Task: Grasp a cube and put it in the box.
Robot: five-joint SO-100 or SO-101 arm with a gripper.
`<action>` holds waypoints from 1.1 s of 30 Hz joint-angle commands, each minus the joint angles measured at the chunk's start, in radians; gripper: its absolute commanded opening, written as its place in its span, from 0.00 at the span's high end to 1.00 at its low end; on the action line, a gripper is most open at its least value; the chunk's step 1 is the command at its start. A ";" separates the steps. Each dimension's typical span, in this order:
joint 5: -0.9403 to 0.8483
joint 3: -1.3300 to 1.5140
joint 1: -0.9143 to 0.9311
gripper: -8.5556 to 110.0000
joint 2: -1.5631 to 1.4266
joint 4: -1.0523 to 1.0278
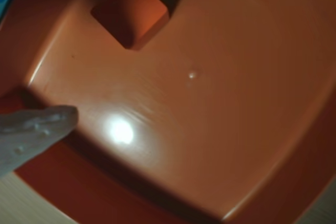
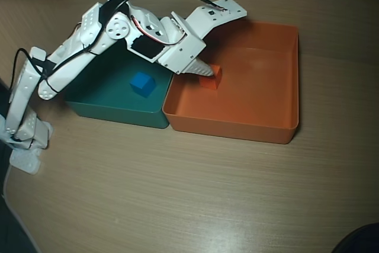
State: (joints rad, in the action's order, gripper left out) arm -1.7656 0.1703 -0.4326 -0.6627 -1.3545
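- cube (image 2: 210, 77) sits on the floor of the orange box (image 2: 260, 128), in the part nearest the teal box (image 2: 112, 111); it looks already delivered, resting flat, not lifted.
- in the wrist view the cube (image 1: 131, 11) lies up and away from the one visible finger (image 1: 37, 132), with bare box floor between them; no contact seen.
- gripper (image 2: 204, 70) in the overhead view hangs over the box's left wall, its tip just beside the cube; nothing appears pinched. only one finger shows, so whether the jaws stand spread or pressed together cannot be told.
- cube has no long axis; one corner points toward the camera in the wrist view.
- judgement: the remaining move is a withdrawal up and back; the left wall and the shared edge with the teal box are what the finger could catch.
- a blue cube (image 2: 142, 84) lies in the teal box, well clear of the arm's tip.
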 commanded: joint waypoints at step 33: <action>-0.011 0.302 0.072 0.98 -0.405 0.000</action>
State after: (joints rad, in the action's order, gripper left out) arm -1.7656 0.4817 -0.3774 -0.9557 -1.3545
